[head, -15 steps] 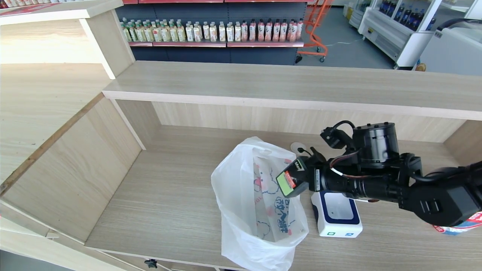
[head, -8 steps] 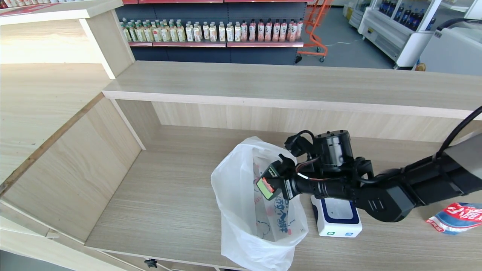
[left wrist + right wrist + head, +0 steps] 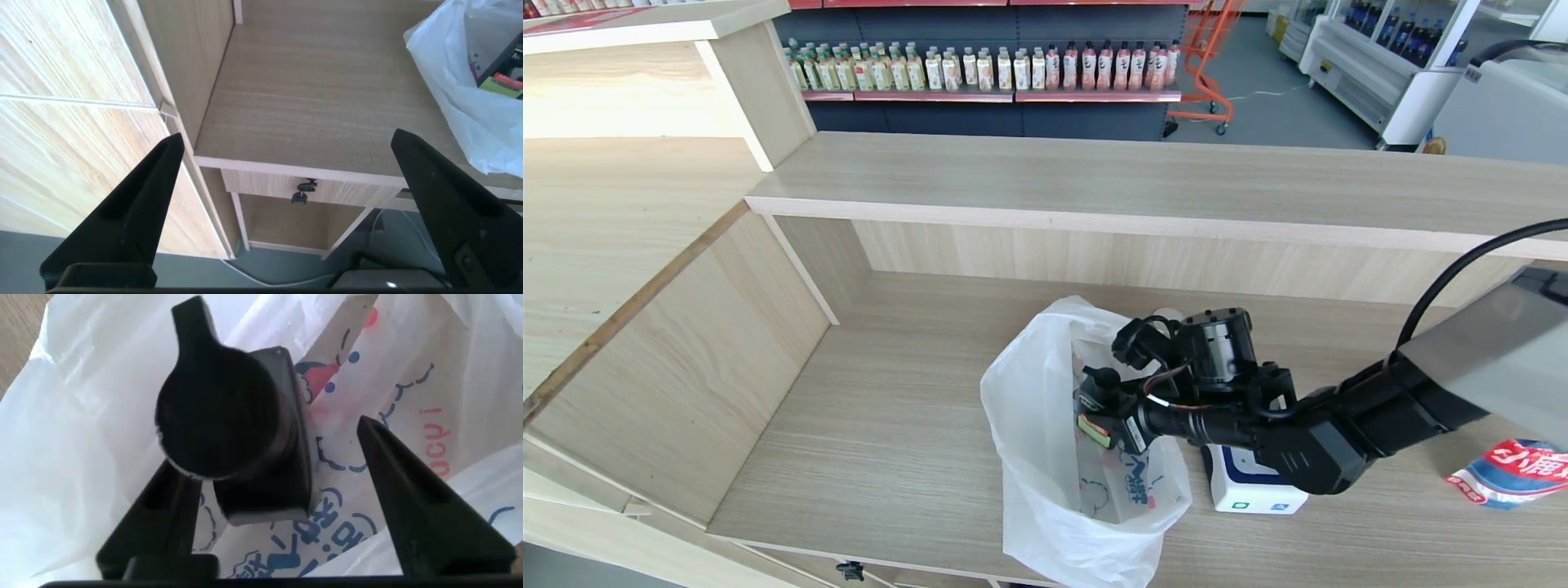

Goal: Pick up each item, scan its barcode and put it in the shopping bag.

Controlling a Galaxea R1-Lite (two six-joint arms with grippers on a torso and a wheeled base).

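The white plastic shopping bag stands open at the counter's front middle. My right gripper reaches into its mouth from the right. Its fingers are spread in the right wrist view, where the right gripper points down into the bag. A small dark pump bottle with a green and red label sits just past the fingertips, with a gap to one finger. My left gripper hangs open off the counter's front left edge, away from the bag.
A white and blue barcode scanner sits right of the bag, partly under my right arm. A red, white and blue snack pack lies at the far right. The bag's own plastic is printed. A raised wooden ledge runs along the back.
My right arm has swung left and down, carrying the dark pump bottle from above the bag's right rim into the bag's mouth. The snack pack is still in view.
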